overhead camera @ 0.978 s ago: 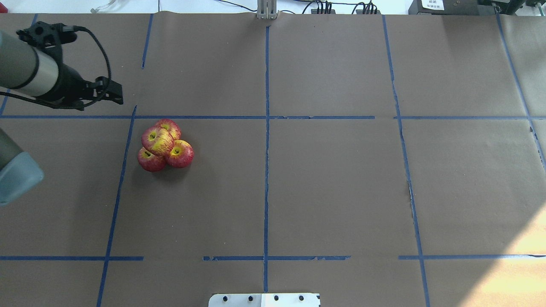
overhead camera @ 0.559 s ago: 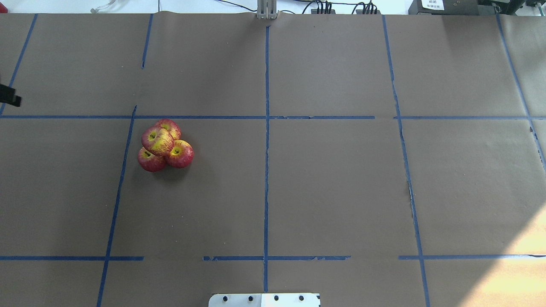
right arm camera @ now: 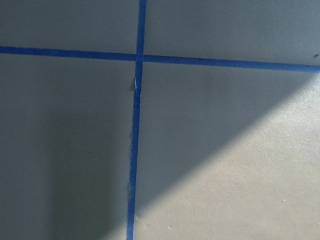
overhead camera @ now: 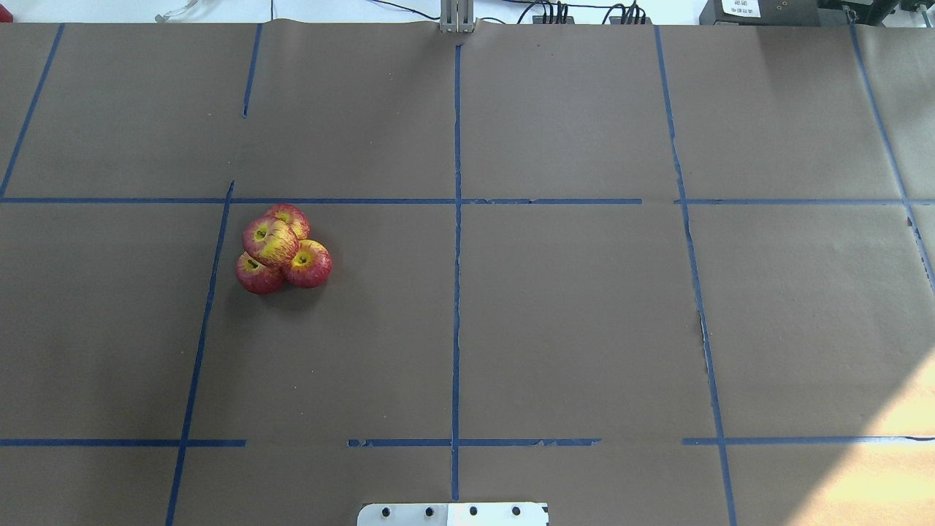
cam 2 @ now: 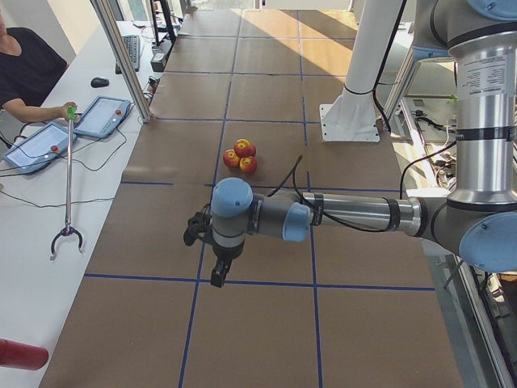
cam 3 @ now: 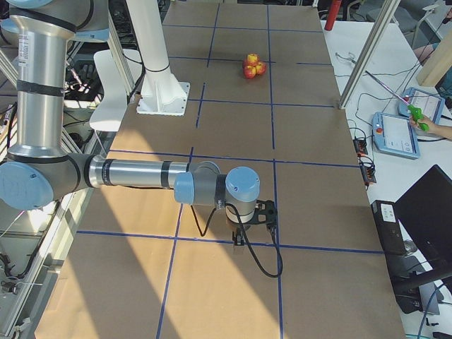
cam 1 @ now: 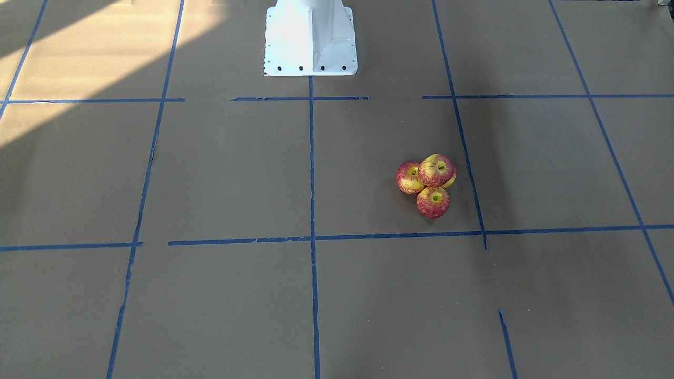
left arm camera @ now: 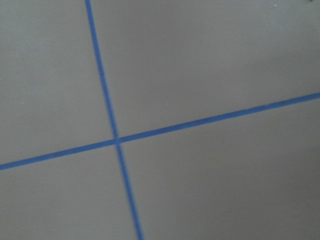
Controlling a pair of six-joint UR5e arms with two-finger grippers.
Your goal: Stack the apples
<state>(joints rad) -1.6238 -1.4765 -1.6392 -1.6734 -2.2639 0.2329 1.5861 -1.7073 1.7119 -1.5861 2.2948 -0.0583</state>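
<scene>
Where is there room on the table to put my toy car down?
Lots of room. The big stretch on the robot's right of the middle blue tape line is bare brown paper. On the other side, the patch between the apples and the white base plate is bare too. It's crowded only where four apples huddle.

Left arm (cam 2: 355, 212) and right arm (cam 3: 134, 173) stretched level, left gripper (cam 2: 217, 275) and right gripper (cam 3: 238, 240) pointing down
</scene>
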